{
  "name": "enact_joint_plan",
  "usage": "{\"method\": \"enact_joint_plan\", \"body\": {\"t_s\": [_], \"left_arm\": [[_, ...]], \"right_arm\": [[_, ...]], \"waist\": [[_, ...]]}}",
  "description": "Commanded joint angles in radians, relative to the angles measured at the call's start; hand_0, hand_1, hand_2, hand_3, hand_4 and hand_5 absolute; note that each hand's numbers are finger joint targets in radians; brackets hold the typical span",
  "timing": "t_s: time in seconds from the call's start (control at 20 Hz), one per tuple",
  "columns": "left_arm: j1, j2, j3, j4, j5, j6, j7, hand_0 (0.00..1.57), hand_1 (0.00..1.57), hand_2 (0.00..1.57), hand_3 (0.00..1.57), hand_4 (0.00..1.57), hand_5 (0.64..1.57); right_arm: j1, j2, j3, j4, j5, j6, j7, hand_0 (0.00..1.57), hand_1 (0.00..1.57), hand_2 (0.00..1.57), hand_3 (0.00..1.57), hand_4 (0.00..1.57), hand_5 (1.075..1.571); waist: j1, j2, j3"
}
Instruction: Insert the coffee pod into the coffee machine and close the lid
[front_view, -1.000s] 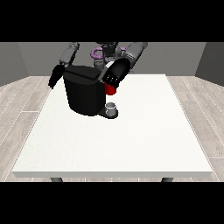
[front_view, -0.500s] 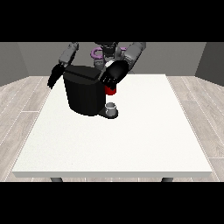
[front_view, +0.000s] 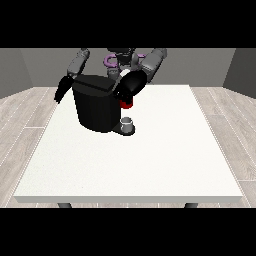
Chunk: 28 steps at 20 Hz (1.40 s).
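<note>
The black coffee machine (front_view: 98, 106) stands on the white table (front_view: 150, 160) at the back left. The hand at the view's right (front_view: 131, 85) lies against the machine's upper right edge, just above a red thing at the machine (front_view: 128, 104). The hand at the view's left (front_view: 63, 90) hangs beside the machine's left side with its fingers pointing down and relaxed, holding nothing. A small grey thing (front_view: 128, 123) sits on the machine's base at the front right. I cannot tell whether it is the pod.
The robot's grey and purple torso (front_view: 122, 57) is behind the machine at the table's far edge. Wooden floor surrounds the table.
The hand at the view's right has moved slightly down and to the left at the machine's upper right edge, and its forearm has sunk slightly. The other hand has barely moved.
</note>
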<state>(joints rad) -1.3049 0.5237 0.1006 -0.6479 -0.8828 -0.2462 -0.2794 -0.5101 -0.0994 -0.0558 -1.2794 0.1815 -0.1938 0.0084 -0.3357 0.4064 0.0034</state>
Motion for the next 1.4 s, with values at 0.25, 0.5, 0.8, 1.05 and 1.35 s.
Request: {"method": "enact_joint_plan", "body": {"t_s": [0.25, 0.5, 0.8, 1.05, 1.35], "left_arm": [[-0.004, 0.032, 0.001, 0.027, -0.042, 0.060, -0.012, 0.00, 0.00, 0.63, 0.51, 0.00, 1.571], [-0.015, 0.036, 0.006, 0.033, -0.044, 0.038, -0.003, 0.00, 0.00, 0.53, 0.44, 0.00, 1.571], [0.040, -0.003, -0.002, 0.026, -0.052, 0.054, 0.010, 0.00, 0.00, 0.30, 0.20, 0.00, 1.571], [0.195, -0.081, -0.009, 0.015, -0.030, 0.059, 0.012, 0.00, 0.00, 0.00, 0.05, 0.00, 1.571], [0.282, -0.198, 0.082, -0.003, 0.117, 0.010, -0.006, 0.00, 0.00, 0.13, 0.00, 0.00, 1.571]], "right_arm": [[-0.040, -0.004, 0.005, -0.019, 0.015, -0.009, 0.050, 0.00, 0.00, 0.00, 0.00, 0.00, 1.571], [-0.023, 0.009, 0.015, -0.020, 0.015, -0.006, 0.068, 0.00, 0.00, 0.00, 0.00, 0.13, 1.571], [0.025, 0.037, 0.013, 0.015, 0.013, -0.027, 0.001, 0.00, 0.00, 0.00, 0.00, 0.00, 1.571], [0.179, 0.046, 0.015, 0.038, -0.005, -0.006, -0.039, 0.00, 0.00, 0.00, 0.00, 0.00, 1.571], [0.294, 0.053, 0.013, 0.065, -0.014, 0.001, -0.065, 0.00, 0.00, 0.00, 0.00, 0.00, 1.571]], "waist": [[0.000, 0.021, -0.0032], [-0.003, -0.020, -0.0031], [0.046, -0.050, -0.0029], [0.119, -0.212, -0.0032], [0.189, -0.373, -0.0038]]}}
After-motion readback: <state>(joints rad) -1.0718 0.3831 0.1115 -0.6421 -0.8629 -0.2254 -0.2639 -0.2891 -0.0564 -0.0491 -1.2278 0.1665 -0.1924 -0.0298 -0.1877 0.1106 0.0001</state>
